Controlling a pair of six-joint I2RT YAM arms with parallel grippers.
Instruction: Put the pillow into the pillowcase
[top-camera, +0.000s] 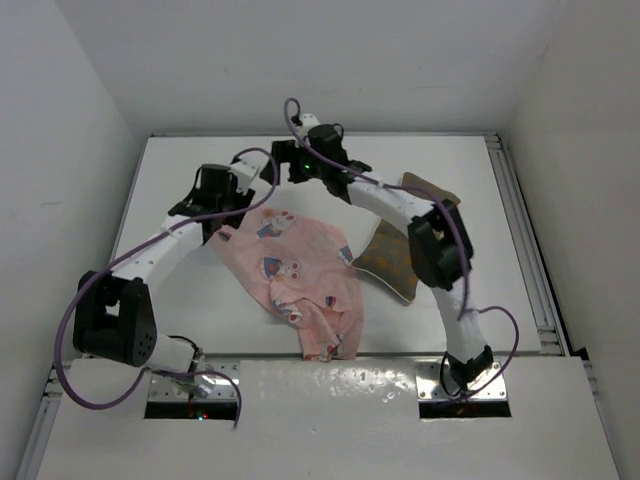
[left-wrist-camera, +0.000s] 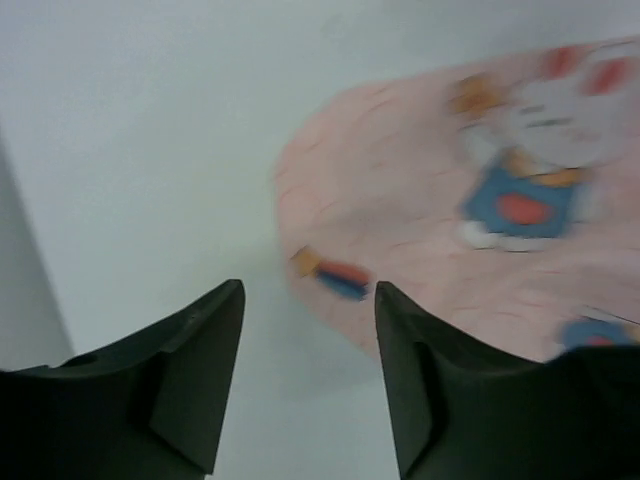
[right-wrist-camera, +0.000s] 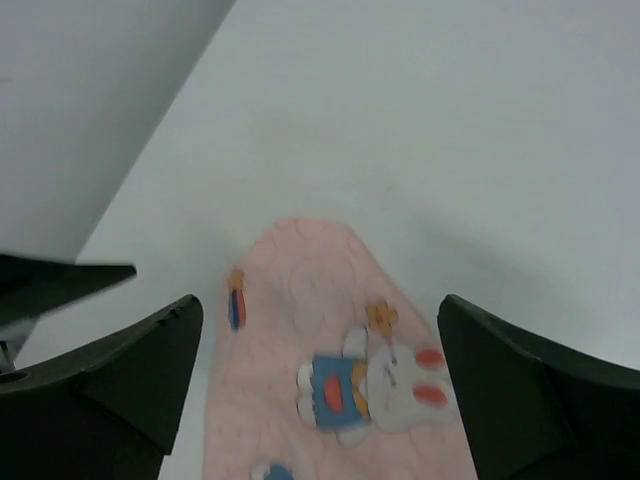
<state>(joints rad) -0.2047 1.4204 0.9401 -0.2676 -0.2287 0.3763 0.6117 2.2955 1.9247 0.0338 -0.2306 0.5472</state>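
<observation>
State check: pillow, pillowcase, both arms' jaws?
pillowcase: rumpled, lying loose, unfilled
pillow: beside the pillowcase, not inserted
left gripper: jaws open, empty
right gripper: jaws open, empty

Left pincer (left-wrist-camera: 308, 295) parted, right pincer (right-wrist-camera: 320, 305) parted wider

The right arm (top-camera: 392, 206) hides part of the pillow (top-camera: 385, 262); the pillowcase (left-wrist-camera: 480, 230) is blurred.
</observation>
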